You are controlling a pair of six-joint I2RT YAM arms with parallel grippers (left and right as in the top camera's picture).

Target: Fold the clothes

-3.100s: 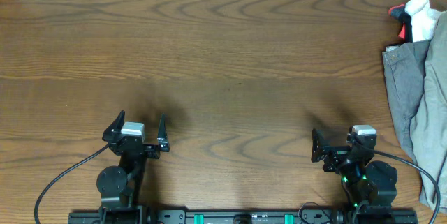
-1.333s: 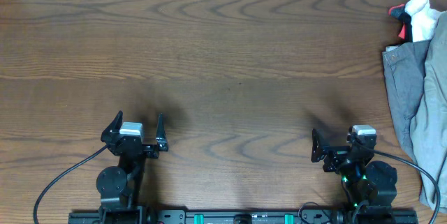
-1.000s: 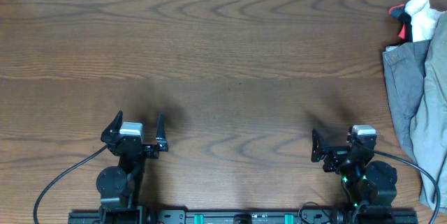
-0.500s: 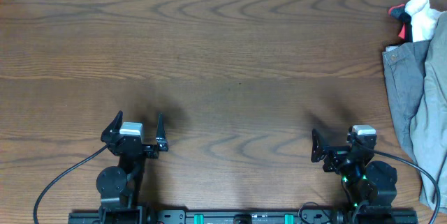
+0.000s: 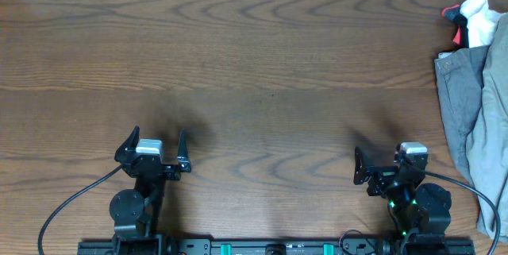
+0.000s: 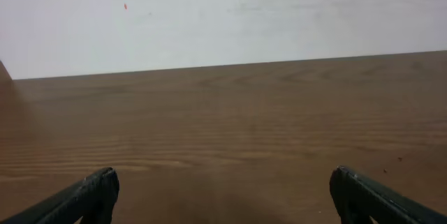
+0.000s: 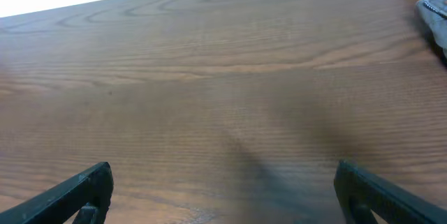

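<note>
**Item: shorts** [image 5: 494, 132]. Pale khaki-green and creased, lying in a long strip at the table's [image 5: 262, 64] 3 o'clock edge and partly cut off by the frame. Not yet spread out or folded.

**Adjacent:** a darker grey garment [image 5: 454, 100] touches the shorts on their 9 o'clock side, and which one lies on top is unclear. A white-and-red bundle [image 5: 475, 17] sits at 2 o'clock, just beyond both.

**Left gripper** [image 5: 159, 141]: at 7 o'clock, fingers spread wide, holding nothing, well apart from the cloth.

**Right gripper** [image 5: 386, 164]: at 5 o'clock, fingers likewise parted and empty, near the garments but not touching them.

**Hazards, as judged:**
- The right gripper approaches from the 9 o'clock side and so meets the grey garment first. It may pinch that one, or both together.
- Dragging the shorts toward the centre could pull the grey garment along.
- A pinch on one layer only would bunch the legs.
- Cloth beyond the frame may hang over the table edge and slide off.
</note>
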